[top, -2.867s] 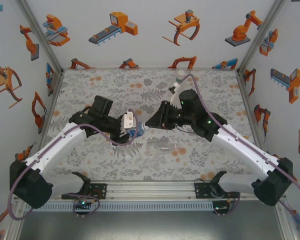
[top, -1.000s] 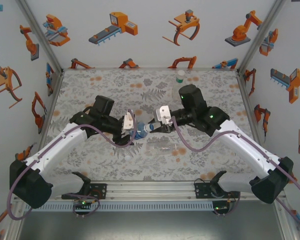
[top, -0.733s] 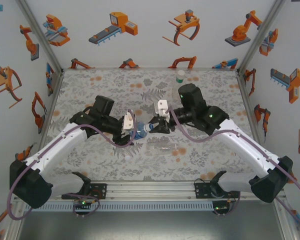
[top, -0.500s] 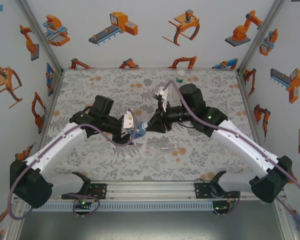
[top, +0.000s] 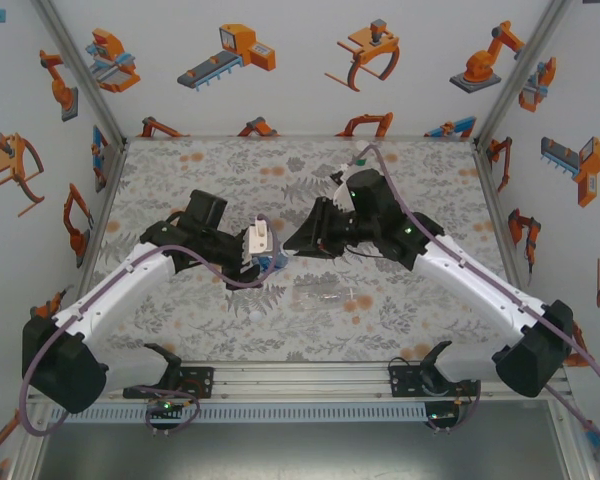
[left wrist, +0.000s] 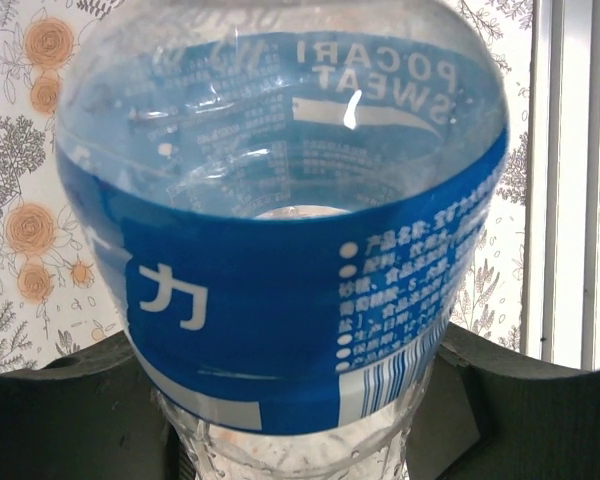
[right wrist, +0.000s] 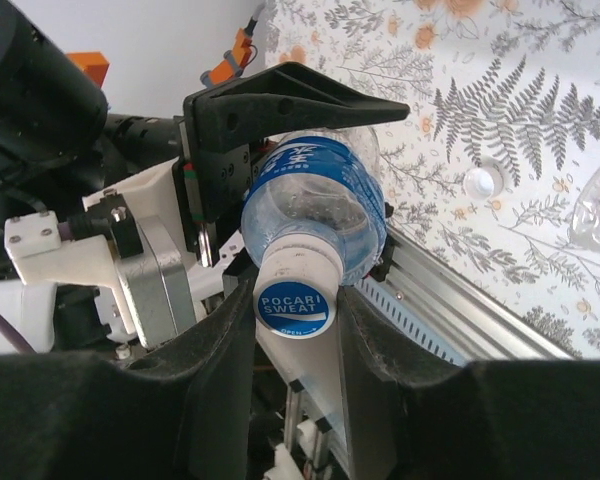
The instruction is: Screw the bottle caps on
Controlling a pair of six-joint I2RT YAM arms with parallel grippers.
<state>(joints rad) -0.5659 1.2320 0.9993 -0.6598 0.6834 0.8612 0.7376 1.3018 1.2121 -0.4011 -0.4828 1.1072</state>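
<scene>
The clear bottle with a blue label (top: 277, 263) hangs above the middle of the mat, lying roughly level between the two arms. My left gripper (top: 267, 256) is shut on its body (left wrist: 280, 250), with the dark fingers (left wrist: 50, 410) at either side of its lower part. My right gripper (right wrist: 296, 330) is shut on the bottle's white cap (right wrist: 295, 295) with a blue printed top, which sits on the neck. In the top view the right gripper (top: 289, 246) meets the bottle from the right.
A clear unlabelled bottle (top: 325, 296) lies on the patterned mat just in front of the grippers. A loose white cap (top: 255, 313) rests near it, also the loose cap (right wrist: 483, 180). An aluminium rail (top: 300, 380) runs along the near edge.
The right wrist has rolled about its axis with the cap in its grip, its camera mount swinging from facing up toward the back. The left arm and the bottle have stayed put.
</scene>
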